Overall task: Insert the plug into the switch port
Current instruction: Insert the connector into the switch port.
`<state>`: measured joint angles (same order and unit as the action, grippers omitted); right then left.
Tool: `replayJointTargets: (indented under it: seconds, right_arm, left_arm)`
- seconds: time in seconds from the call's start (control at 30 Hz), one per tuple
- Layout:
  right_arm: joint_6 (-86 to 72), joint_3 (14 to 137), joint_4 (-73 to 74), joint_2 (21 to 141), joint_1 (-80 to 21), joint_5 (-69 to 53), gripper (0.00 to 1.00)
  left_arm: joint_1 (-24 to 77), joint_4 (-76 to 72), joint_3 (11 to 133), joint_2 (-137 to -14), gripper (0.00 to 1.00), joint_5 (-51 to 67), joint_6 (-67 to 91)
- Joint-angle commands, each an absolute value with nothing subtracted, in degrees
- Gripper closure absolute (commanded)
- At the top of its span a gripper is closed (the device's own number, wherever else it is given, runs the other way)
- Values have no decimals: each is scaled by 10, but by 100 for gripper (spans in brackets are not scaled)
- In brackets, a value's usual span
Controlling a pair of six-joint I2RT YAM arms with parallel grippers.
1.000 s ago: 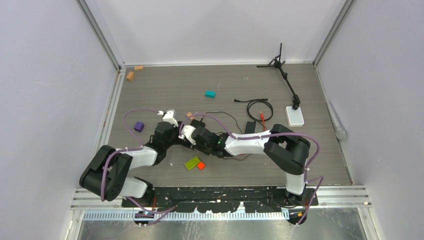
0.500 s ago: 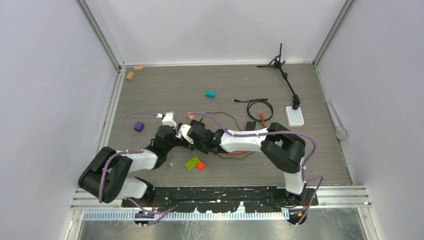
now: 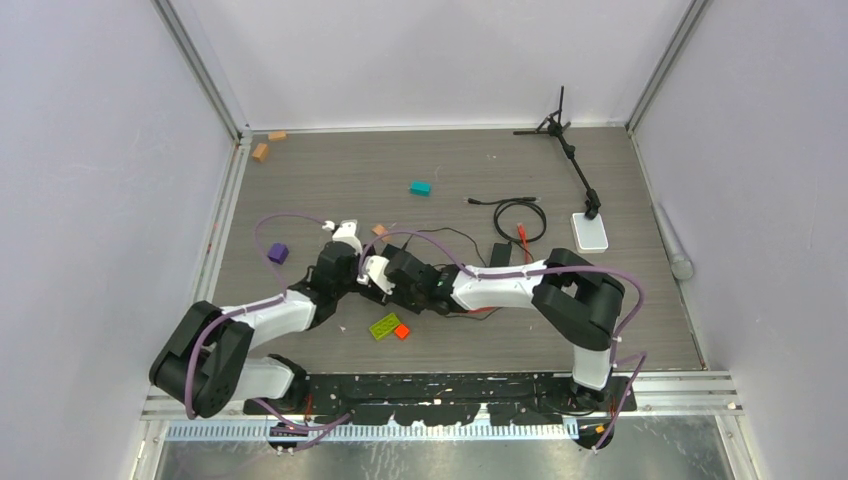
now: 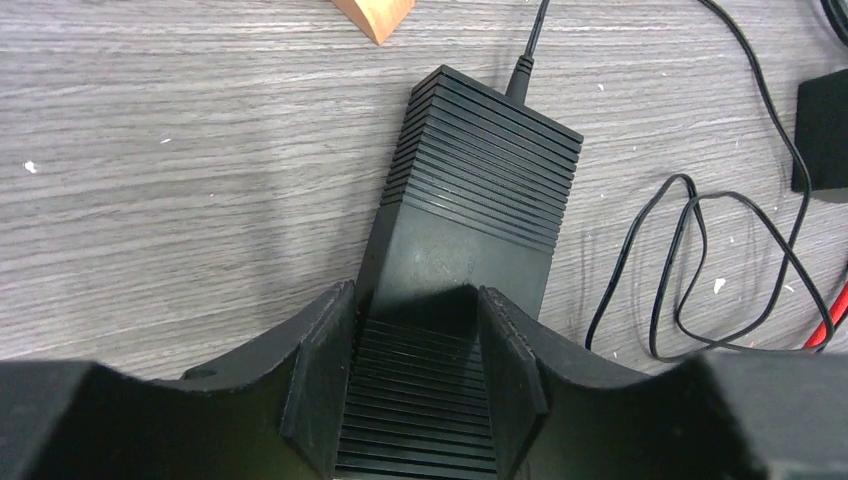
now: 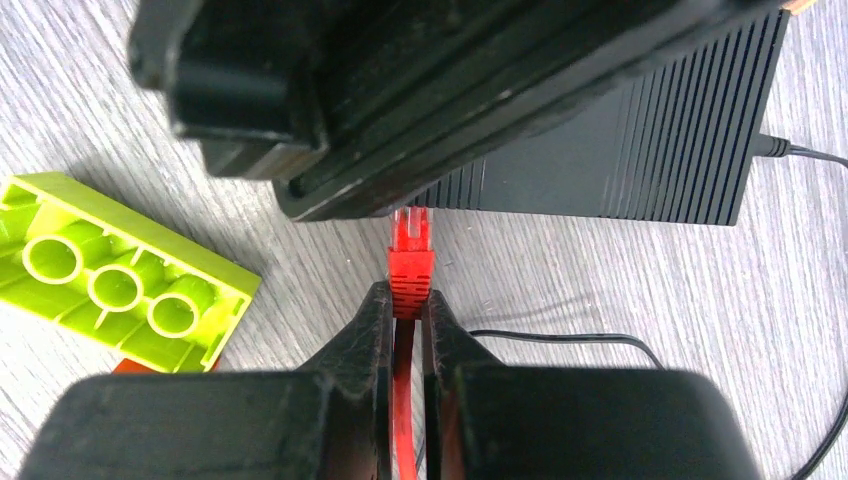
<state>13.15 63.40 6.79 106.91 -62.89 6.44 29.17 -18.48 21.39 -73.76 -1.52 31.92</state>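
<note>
Right hand pinches plug, tip at switch face, seemingly not seated; left hand straddles switch, can't tell if clamped.

L tool over blk ribbed switch; jaws apart.

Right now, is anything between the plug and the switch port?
Nothing visible. The plug, in the right gripper, has its tip at the face of the switch. The left gripper overhangs that edge and hides the port itself.
</note>
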Motion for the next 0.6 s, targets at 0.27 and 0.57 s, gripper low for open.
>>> replayJointTargets:
  seconds: [0.27, 0.57]
  right_arm:
    - [126, 583, -85, 1041, -607, 8, 69]
    - [112, 560, -58, 1026, -577, -42, 62]
  left_arm:
    - [220, -118, 284, -759, 50, 117, 287]
    - [202, -103, 282, -747, 46, 121, 273]
